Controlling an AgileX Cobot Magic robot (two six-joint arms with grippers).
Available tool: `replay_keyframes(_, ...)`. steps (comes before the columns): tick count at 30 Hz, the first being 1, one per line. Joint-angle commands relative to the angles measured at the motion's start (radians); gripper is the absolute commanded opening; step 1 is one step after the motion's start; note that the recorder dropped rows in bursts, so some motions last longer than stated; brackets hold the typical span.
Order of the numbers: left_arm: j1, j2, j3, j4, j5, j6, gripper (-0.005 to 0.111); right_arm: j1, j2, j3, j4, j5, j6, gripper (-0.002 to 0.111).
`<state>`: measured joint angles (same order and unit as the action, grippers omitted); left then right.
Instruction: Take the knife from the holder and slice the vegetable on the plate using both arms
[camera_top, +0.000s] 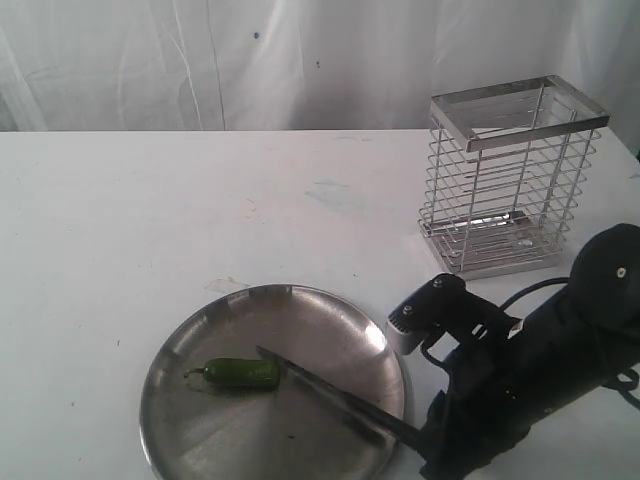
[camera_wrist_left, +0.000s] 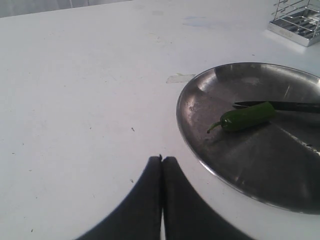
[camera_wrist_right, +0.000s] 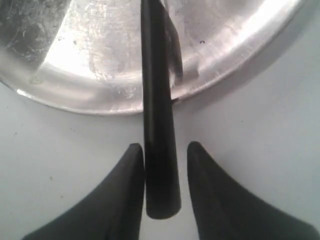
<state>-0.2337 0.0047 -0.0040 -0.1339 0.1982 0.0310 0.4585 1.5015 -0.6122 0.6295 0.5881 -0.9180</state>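
Two grippers inspected; findings run outward from each.

Right gripper (camera_wrist_right: 165, 146): jaws stand apart on either side of the black handle of the knife (camera_wrist_right: 160, 125); one jaw is touching the handle and a sliver of table (camera_top: 150, 220) shows at the other, so it is judged spread and not pinching; the handle end lies off the plate (camera_wrist_right: 90, 60), just outside its rim.

Left gripper (camera_wrist_left: 161, 159): jaws pressed together on nothing; it hangs over bare table beside the plate, well apart from the work.

Knife (camera_top: 330, 392): it crosses the plate's rim, blade inward; the tip lies just beside the stemless end of the chilli (camera_top: 242, 373); contact between them cannot be told.

Chilli: it lies inside the plate (camera_top: 300, 320), off its centre, and looks whole, with no cut showing; slicing is judged not yet done.

Holder (camera_top: 510, 180): it is upright and appears empty, standing beyond the plate and well apart from it.

Risks:
- A loosely flanked handle may roll or slew if the jaws close off-centre, turning the edge away from the chilli.
- Nothing steadies the chilli; a glossy pod on smooth steel is likely to skid or roll under the blade.
- The plate itself may slide on the table under a sideways push.
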Motion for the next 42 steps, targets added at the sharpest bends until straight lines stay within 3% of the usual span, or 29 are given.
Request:
replay_keyframes(1,0.000,-0.005,0.004,-0.005,0.005,-0.005,0.000,-0.001,0.046,-0.031,0.006,0.015,0.004,0.029)
replay_keyframes(7,0.000,-0.005,0.004,-0.005,0.005,-0.005,0.000,0.042,0.105,-0.086,0.004,0.031,0.004,0.029)
replay_keyframes(23,0.000,-0.005,0.004,-0.005,0.005,-0.005,0.000,0.042,0.147,-0.094,0.004,0.038,0.026,0.028)
replay_keyframes(34,0.000,-0.005,0.004,-0.005,0.005,-0.005,0.000,0.042,0.147,-0.096,0.004,0.066,0.031,0.001)
replay_keyframes(42,0.000,-0.005,0.004,-0.005,0.005,-0.005,0.000,0.042,0.085,-0.098,0.004,0.080,0.092,0.000)
